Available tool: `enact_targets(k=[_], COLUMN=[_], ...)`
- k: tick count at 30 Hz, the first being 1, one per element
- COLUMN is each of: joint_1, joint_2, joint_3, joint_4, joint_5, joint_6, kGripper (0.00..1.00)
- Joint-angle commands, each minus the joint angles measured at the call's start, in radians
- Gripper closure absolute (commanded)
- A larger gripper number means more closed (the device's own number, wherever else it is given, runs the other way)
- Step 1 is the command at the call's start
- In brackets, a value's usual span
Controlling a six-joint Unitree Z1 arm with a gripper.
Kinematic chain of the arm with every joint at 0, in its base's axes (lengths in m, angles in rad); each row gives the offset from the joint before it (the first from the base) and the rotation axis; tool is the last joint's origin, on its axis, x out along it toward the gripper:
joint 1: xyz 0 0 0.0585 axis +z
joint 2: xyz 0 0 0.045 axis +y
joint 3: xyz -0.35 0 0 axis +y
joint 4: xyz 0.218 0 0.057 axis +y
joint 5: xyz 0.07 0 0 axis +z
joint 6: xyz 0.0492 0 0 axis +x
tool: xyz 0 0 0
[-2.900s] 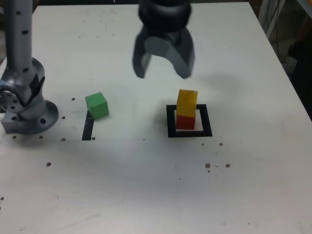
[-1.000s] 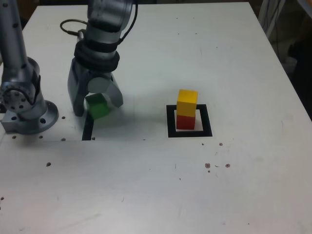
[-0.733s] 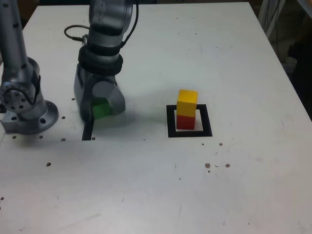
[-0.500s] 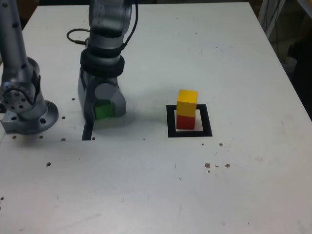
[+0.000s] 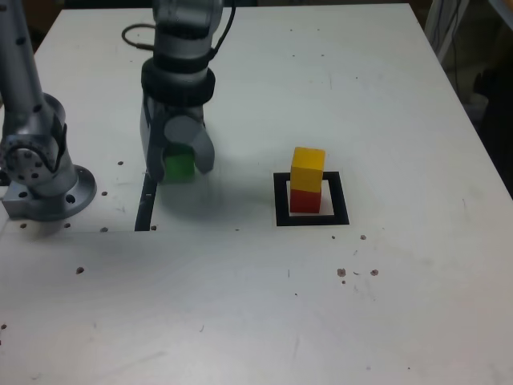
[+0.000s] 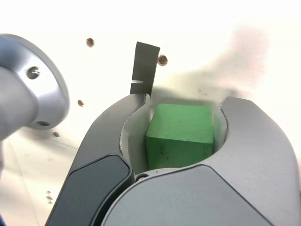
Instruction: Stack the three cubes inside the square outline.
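Observation:
My gripper (image 5: pixel 178 168) is shut on the green cube (image 5: pixel 178 167), toward the exterior view's left, and seems to hold it just off the white table. The wrist view shows the green cube (image 6: pixel 181 134) pinched between both grey fingers of the gripper (image 6: pixel 184 107). At the exterior view's middle right, the yellow cube (image 5: pixel 308 168) sits on the red cube (image 5: pixel 303 200), both upright inside the square outline (image 5: pixel 280 202). The gripper is well apart from that stack.
A thin black strip (image 5: pixel 145 207) lies on the table just below the gripper, and the wrist view shows this strip (image 6: pixel 143 68) too. The arm's grey base (image 5: pixel 38 172) stands at the exterior view's left edge. Small dark holes dot the white table (image 5: pixel 264 305).
The jaws closed on the green cube over the last second. The gripper then rose slightly and shifted toward the exterior view's right with the cube. The yellow-on-red stack has not moved.

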Motion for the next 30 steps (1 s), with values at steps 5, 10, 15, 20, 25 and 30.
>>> enact_targets(k=[5,10,15,20,25,30], joint_1=[-0.011,-0.066,-0.128,-0.173,-0.179,-0.179], joint_2=[-0.070,-0.023,0.078,0.177,0.237,0.279], joint_3=[-0.260,-0.545,-0.751,-0.878,-0.958,-0.977], joint_4=[0.251,0.439,0.522,0.552,0.556,0.557], joint_5=[0.044,0.071,0.075,0.070,0.055,0.046], joint_6=[0.054,0.081,0.091,0.120,0.159,0.166], kGripper=[0.87,0.87,0.86,0.86,0.86,0.86])
